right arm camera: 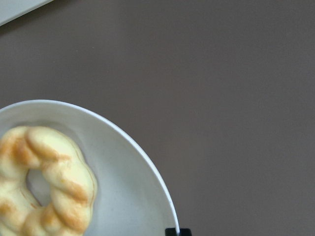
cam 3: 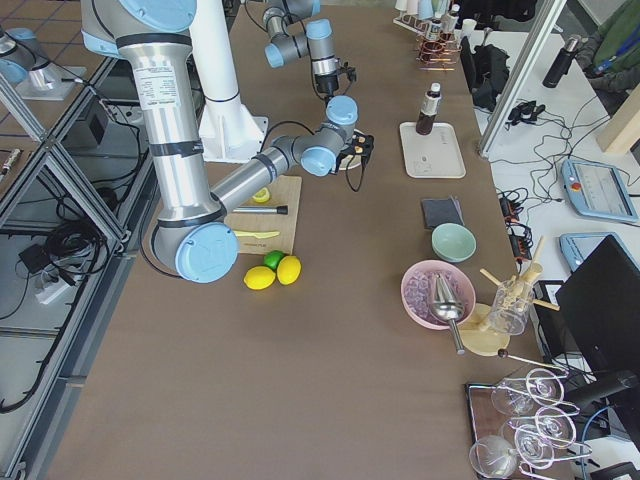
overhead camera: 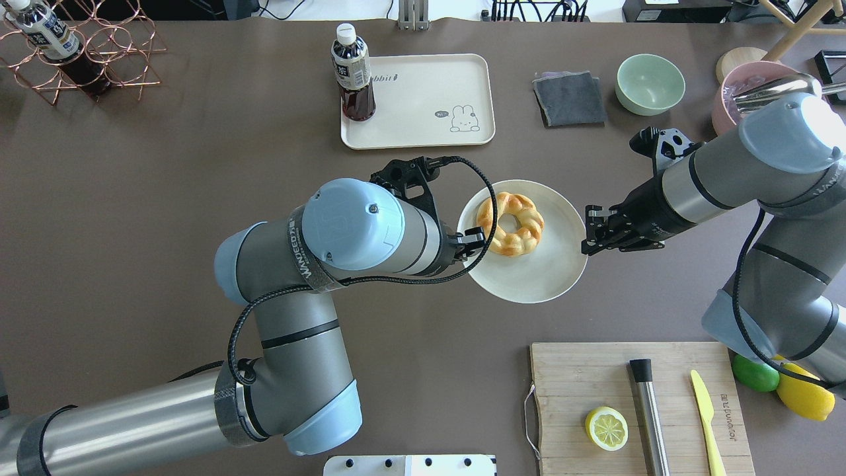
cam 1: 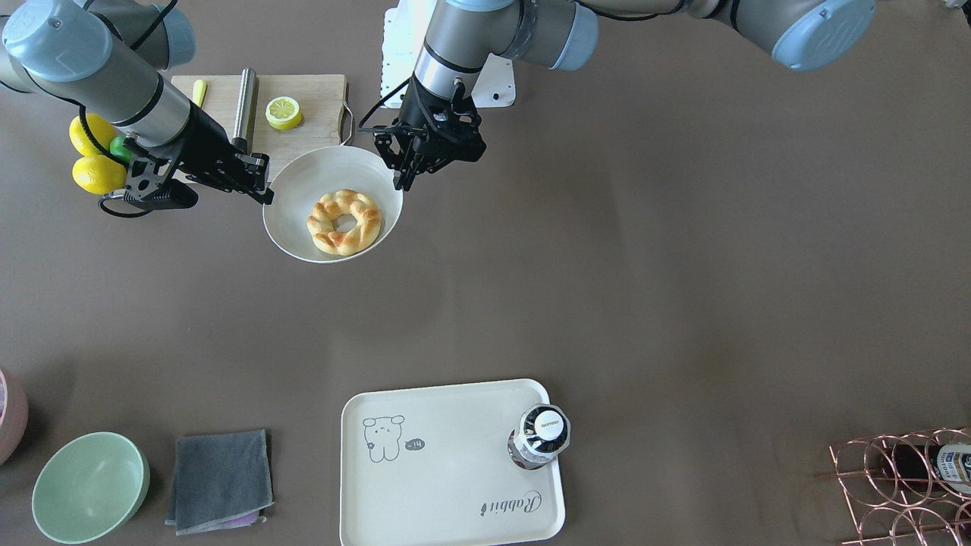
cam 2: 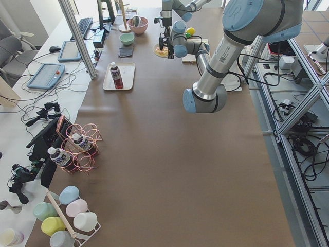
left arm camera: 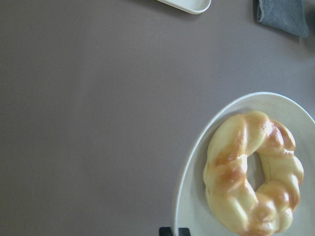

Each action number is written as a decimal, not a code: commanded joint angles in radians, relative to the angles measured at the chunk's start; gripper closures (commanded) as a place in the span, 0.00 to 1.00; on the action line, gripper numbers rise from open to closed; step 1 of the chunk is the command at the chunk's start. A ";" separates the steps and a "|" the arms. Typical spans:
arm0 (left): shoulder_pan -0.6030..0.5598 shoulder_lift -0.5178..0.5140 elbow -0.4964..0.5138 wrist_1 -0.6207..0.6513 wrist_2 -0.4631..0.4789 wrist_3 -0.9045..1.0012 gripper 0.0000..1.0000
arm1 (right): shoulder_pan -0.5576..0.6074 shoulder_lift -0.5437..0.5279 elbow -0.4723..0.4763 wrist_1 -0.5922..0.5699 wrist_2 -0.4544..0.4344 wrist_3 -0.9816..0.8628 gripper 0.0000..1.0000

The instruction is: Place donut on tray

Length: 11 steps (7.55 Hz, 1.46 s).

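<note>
The donut [cam 1: 344, 221], a golden-brown braided ring, lies in a round white bowl [cam 1: 303, 171] near the table's middle. It also shows in the overhead view [overhead camera: 510, 223] and in both wrist views [left arm camera: 253, 172] [right arm camera: 47, 182]. My left gripper [cam 1: 398, 180] is just opening at the bowl's rim on one side. My right gripper [cam 1: 265, 196] is shut on the rim on the opposite side. The cream-white tray [cam 1: 447, 485] with the bear drawing lies on the table's far side from me, well apart from the bowl. A dark drink bottle [cam 1: 540, 436] stands on its corner.
A wooden cutting board [cam 1: 318, 98] behind the bowl bears a lemon half [cam 1: 283, 112], a metal rod [cam 1: 244, 98] and a yellow knife [cam 1: 199, 91]. Whole lemons [cam 1: 98, 174] lie beside it. A grey cloth [cam 1: 220, 479], a green bowl [cam 1: 89, 485] and a copper wire rack [cam 1: 903, 485] stand along the far edge.
</note>
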 commanded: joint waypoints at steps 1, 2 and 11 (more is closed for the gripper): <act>-0.003 0.008 -0.013 -0.001 -0.001 0.003 0.32 | 0.027 0.002 -0.003 0.005 0.015 -0.001 1.00; -0.002 0.011 -0.022 0.001 0.001 0.003 0.02 | 0.029 0.005 -0.003 0.006 0.014 0.000 1.00; -0.279 0.437 -0.314 0.002 -0.301 0.275 0.02 | 0.136 0.530 -0.602 -0.007 0.002 0.062 1.00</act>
